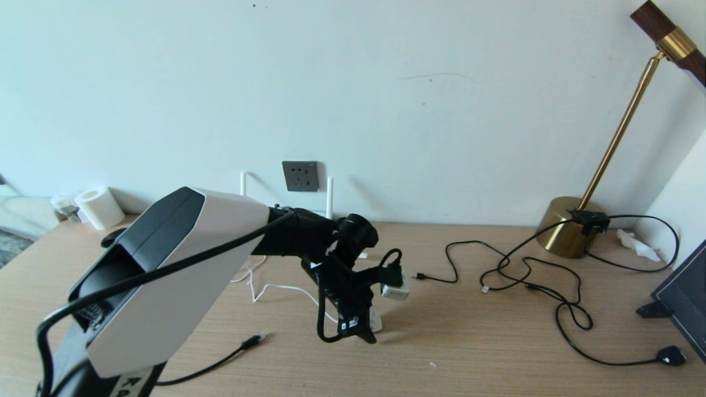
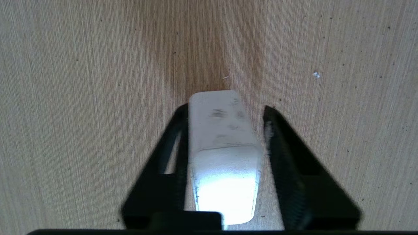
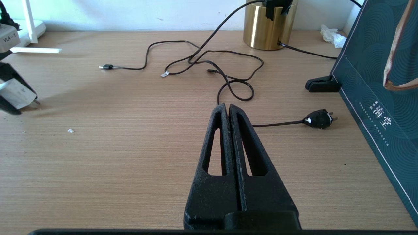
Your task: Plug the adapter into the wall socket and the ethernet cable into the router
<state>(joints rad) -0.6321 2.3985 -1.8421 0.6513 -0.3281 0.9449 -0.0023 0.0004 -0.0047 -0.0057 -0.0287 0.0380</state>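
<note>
The white adapter (image 2: 222, 137) stands on the wooden table (image 1: 496, 342), and in the head view it shows as a white block (image 1: 376, 320) under my left arm. My left gripper (image 2: 225, 109) points down and straddles it: one finger (image 2: 181, 130) lies against its side, the other finger (image 2: 277, 137) stands a narrow gap off. Its thin white cord (image 1: 265, 286) trails back toward the wall. The dark grey wall socket (image 1: 300, 176) sits on the wall above. The router (image 3: 32, 27) lies below the socket, and two of its antennas (image 1: 330, 197) rise behind my arm. The ethernet cable (image 1: 251, 341) lies near the front edge. My right gripper (image 3: 228, 106) is shut and empty.
A brass lamp (image 1: 568, 226) stands at the back right, with thin black cables (image 1: 524, 275) looping across the table to a black two-pin plug (image 1: 670, 355). A dark green gift bag (image 1: 684, 298) leans at the right edge. A paper roll (image 1: 99, 207) sits at the back left.
</note>
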